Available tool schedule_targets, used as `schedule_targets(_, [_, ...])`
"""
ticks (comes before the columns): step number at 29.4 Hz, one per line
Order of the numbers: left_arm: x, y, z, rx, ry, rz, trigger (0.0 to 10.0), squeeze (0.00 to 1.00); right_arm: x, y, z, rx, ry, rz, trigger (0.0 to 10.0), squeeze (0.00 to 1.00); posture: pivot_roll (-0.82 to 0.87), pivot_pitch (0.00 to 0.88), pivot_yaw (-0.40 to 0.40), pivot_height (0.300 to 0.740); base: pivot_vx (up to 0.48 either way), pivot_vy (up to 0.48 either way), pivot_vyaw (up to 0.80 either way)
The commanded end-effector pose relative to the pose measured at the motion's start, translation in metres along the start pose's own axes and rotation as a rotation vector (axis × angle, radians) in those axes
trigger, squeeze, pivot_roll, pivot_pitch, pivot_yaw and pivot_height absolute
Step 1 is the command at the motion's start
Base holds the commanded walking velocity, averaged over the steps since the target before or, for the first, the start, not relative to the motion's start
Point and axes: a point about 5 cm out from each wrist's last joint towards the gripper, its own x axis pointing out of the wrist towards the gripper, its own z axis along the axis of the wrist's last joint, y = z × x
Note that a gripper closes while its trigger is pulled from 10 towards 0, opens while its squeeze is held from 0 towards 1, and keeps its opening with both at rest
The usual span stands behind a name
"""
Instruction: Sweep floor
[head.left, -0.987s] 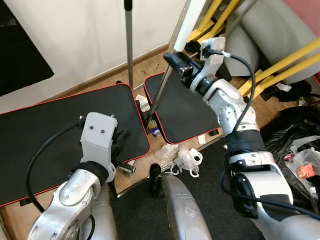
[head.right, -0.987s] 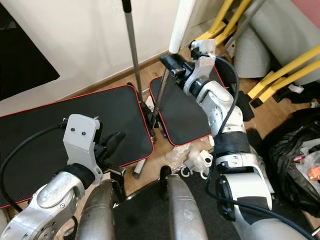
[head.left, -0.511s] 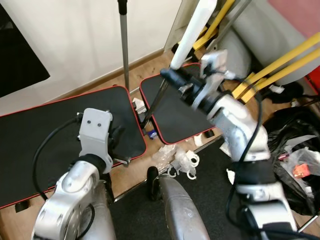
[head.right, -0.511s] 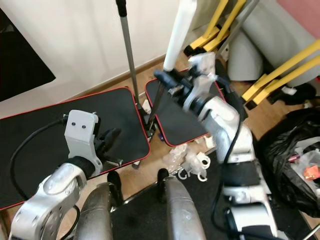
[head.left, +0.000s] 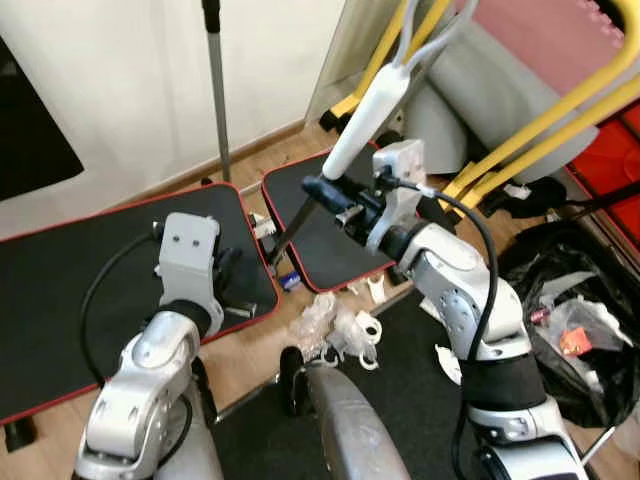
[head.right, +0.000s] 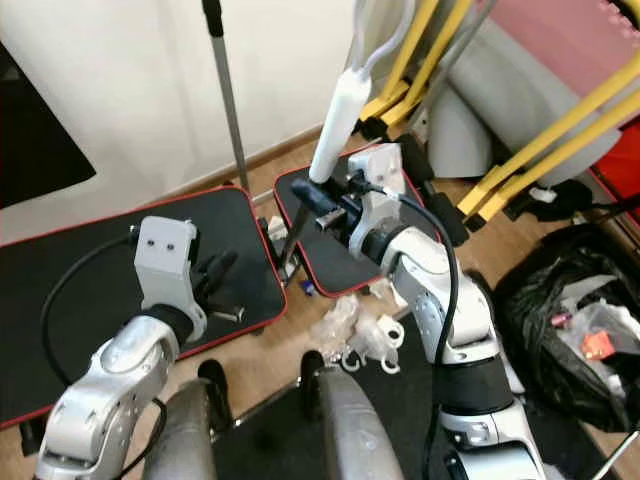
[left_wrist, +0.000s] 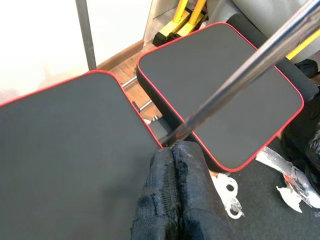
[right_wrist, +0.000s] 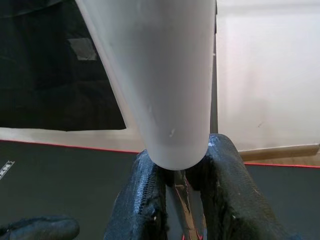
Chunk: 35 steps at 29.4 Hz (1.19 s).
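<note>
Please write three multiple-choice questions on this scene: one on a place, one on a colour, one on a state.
1. Where does the crumpled plastic litter lie?
A. on the wooden floor beside the mats
B. on top of a mat
C. in the black bag

2. What colour edges the black mats?
A. yellow
B. red
C. white

3. What is the right gripper doing?
A. hanging idle
B. open over the litter
C. shut on the broom handle

Answers: 1 A, it rests on bare wood beside the mats. 2 B, a red line rims each mat. 3 C, the fingers clamp the handle.
</note>
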Motion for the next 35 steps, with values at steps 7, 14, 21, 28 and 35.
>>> schedule_targets(7, [0.003,-0.005,-0.013,-0.002,0.038,-0.034,10.0,0.00,0.003,0.018,-0.010,0.071,0.025,0.088,10.0,0.00,-0.06,0.195,-0.203,0.740,-0.255,0.000,0.00])
schedule_targets(14, [0.004,-0.006,-0.015,0.002,0.036,-0.042,10.0,0.00,-0.001,0.019,-0.019,0.056,0.078,0.072,10.0,0.00,-0.06,0.194,-0.198,0.740,-0.258,0.000,0.00])
schedule_targets(21, [0.004,-0.006,-0.015,0.006,0.034,-0.047,10.0,0.00,-0.001,0.002,-0.026,-0.190,0.150,-0.048,10.0,0.00,-0.06,0.200,-0.193,0.740,-0.260,0.000,0.00])
schedule_targets(28, [0.003,-0.007,-0.015,0.004,0.032,-0.051,10.0,0.00,0.000,-0.033,-0.009,-0.233,0.009,-0.415,10.0,0.00,-0.05,0.211,-0.189,0.740,-0.256,0.000,0.00])
schedule_targets(35, [0.000,-0.006,-0.015,0.005,0.034,-0.055,10.0,0.00,0.000,-0.039,-0.005,-0.054,-0.060,-0.497,10.0,0.00,-0.04,0.219,-0.186,0.740,-0.071,0.000,0.00])
